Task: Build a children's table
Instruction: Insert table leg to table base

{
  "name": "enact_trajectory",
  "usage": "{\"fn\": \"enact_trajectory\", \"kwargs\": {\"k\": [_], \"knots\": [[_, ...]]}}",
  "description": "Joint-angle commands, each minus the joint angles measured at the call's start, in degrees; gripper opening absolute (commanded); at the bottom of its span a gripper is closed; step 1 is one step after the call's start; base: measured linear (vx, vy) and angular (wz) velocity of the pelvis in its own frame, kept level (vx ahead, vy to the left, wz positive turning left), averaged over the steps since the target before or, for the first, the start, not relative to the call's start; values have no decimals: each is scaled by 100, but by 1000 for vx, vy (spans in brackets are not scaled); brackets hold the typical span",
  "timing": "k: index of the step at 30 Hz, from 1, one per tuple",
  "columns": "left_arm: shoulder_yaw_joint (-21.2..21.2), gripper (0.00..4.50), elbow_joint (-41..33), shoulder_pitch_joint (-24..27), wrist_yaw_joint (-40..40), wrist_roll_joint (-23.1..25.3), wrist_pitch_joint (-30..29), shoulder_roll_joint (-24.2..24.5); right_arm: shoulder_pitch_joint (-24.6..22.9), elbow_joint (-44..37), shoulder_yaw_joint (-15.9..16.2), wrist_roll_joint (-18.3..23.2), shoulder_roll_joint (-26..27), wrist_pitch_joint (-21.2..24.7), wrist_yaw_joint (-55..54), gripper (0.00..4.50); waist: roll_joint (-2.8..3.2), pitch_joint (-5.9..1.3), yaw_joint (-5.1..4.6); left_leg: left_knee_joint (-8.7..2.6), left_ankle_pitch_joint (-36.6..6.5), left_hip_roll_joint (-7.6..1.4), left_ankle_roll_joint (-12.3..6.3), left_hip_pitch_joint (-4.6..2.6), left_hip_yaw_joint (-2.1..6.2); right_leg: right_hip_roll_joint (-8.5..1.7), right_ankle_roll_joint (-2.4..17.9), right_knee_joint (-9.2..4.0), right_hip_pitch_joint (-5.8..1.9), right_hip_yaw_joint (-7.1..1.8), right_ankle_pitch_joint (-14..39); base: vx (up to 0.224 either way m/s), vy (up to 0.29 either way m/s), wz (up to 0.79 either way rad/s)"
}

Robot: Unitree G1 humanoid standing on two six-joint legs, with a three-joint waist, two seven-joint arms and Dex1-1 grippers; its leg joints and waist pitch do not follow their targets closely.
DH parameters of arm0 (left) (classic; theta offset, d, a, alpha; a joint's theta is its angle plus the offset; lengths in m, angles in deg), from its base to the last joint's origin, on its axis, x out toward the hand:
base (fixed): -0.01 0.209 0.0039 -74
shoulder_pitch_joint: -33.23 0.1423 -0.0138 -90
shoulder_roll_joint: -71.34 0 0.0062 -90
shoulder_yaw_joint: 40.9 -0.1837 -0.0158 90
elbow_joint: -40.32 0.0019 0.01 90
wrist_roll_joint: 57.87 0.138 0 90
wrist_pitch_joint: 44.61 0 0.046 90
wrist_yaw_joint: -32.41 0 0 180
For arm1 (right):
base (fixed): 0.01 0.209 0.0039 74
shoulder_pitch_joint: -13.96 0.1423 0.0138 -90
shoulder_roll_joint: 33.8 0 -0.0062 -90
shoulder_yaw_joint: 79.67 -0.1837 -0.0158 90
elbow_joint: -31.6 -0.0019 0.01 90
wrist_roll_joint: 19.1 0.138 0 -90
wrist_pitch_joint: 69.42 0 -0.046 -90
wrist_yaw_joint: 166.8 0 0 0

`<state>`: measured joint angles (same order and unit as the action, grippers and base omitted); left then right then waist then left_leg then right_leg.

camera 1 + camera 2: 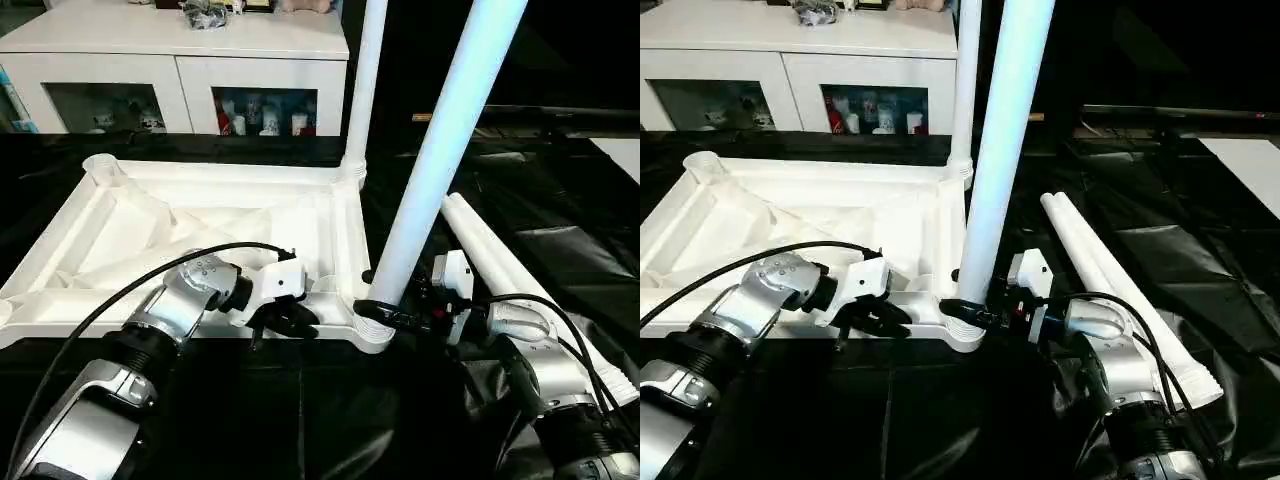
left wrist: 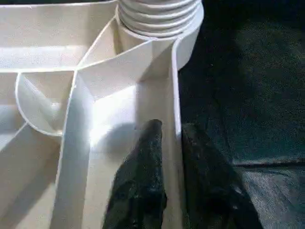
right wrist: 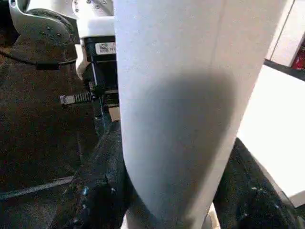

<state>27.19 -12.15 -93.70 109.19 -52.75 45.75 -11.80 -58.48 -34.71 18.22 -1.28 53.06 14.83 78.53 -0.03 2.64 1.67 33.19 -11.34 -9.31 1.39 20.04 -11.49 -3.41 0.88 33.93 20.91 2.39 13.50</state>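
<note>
Table top [image 1: 200,215] lies upside down on black sheeting [image 1: 560,250], ribbed underside up. Left claw [image 1: 287,318] sits at the near rim of the top, fingers [image 2: 143,176] nearly closed w/ the thin rim wall pinched btwn them: one finger inside the rib bay, the other outside over the black sheet. Just to the right of the left claw is the near right corner socket [image 1: 372,328], ridged collar visible in the left wrist view.

Right claw [image 1: 385,314] is abt half open, clamped on the near leg [image 1: 440,150] low down, just above that socket; a finger on each side of the tube in the right wrist view. This leg stands in the socket, leaning a bit to the right as it rises.

Beyond both claws, a 2nd leg [image 1: 365,80] stands upright in the far right corner socket. Right of the right claw, 2 spare legs [image 1: 500,250] lie side by side on the sheet, touching. Far left corner socket [image 1: 103,165] is empty. White cabinet [image 1: 180,60] at the back, well apart.
</note>
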Motion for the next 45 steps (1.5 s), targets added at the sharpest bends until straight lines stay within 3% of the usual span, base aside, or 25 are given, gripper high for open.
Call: {"fn": "enact_trajectory", "kwargs": {"k": [1,5,18,23,27,30,31,34,36,39,40,41,42,43,44,45], "knots": [[-45,48,-19,6,87,-29,-25,74,-299,690,232,-508,-97,220,-128,184,63,-154,-34,-538,-2744,-498,188,-134,320,-601,1024,-608,52,-349,2588,0,0,0],[-49,7,-124,104,201,-119,-76,91,-281,708,265,-503,-104,210,-98,184,52,-160,-38,-540,-2720,-499,194,-135,305,-589,1097,-584,52,-346,2400,0,0,0],[-53,0,-204,211,478,-205,62,183,-180,810,444,-564,-198,165,256,184,44,-168,-40,-533,-2580,-497,149,-121,293,-582,1171,-562,27,-347,2223,0,0,0],[-50,0,-257,243,451,-215,61,205,-188,863,466,-585,-203,108,268,184,39,-185,-35,-534,-2404,-498,117,-107,274,-578,1250,-538,-2,-347,1909,0,0,0],[13,0,-183,243,224,-173,23,168,-159,1043,403,-687,-94,22,-72,184,22,-181,-38,-522,-2386,-487,93,-108,271,-588,1194,-559,-2,-344,2108,0,0,0],[94,0,13,178,-105,-97,-101,121,-34,1405,283,-862,66,-35,-724,184,21,-145,-68,-536,-2681,-483,208,-129,314,-593,1052,-594,50,-324,2685,0,0,0],[208,0,121,122,-364,-122,-284,47,55,1650,184,-908,186,-23,-1160,184,-3,-141,-88,-537,-2842,-481,253,-132,342,-606,927,-618,55,-313,3015,0,0,0],[396,0,237,42,-745,-211,-630,-82,210,2054,43,-966,379,32,-1844,184,19,-102,-215,-560,-3445,-458,392,-177,450,-614,585,-694,111,-232,3866,-36,16,-10],[436,0,232,23,-904,-210,-778,-117,299,2272,-1,-1007,479,31,-2183,184,54,-104,-293,-612,-3809,-467,463,-163,516,-596,501,-712,65,-152,3774,-58,37,-20],[532,0,162,1,-1246,-187,-1172,-205,505,2687,-40,-1112,667,32,-2904,184,145,-57,-396,-735,-4708,-478,599,-201,597,-518,481,-715,40,40,3302,-55,49,-17],[574,0,111,-3,-1394,-174,-1355,-241,596,2848,-36,-1166,728,32,-3206,184,189,-21,-427,-873,-5115,-493,690,-154,594,-439,481,-630,-27,150,2975,-66,38,-13],[669,0,-16,-2,-1699,-148,-1753,-320,767,3124,-60,-1227,845,56,-3747,184,256,19,-362,-1235,-5545,-545,760,54,456,-237,533,-215,-254,313,2382,-66,38,-13],[739,0,-138,8,-1923,-124,-2071,-383,904,3324,-117,-1227,942,88,-4152,184,314,11,-206,-1553,-5783,-610,802,367,320,-140,517,438,-576,366,1736,-132,19,-3],[789,0,-307,37,-2146,-67,-2387,-440,1055,3528,-220,-1176,1056,136,-4569,184,262,-66,164,-1645,-5481,-473,775,634,-127,-47,312,754,-752,359,1009,-105,-37,8],[811,0,-409,56,-2266,-28,-2558,-472,1143,3639,-294,-1131,1124,166,-4795,184,-184,-243,27,-874,-3593,-312,919,-155,-84,-520,108,97,-50,-139,3801,-105,-37,8],[811,0,-409,56,-2266,-28,-2558,-472,1143,3639,-294,-1131,1124,166,-4795,184,-409,-290,-79,428,-2164,-166,771,-764,55,-932,47,-715,627,-183,5331,75,-102,-16]]}}
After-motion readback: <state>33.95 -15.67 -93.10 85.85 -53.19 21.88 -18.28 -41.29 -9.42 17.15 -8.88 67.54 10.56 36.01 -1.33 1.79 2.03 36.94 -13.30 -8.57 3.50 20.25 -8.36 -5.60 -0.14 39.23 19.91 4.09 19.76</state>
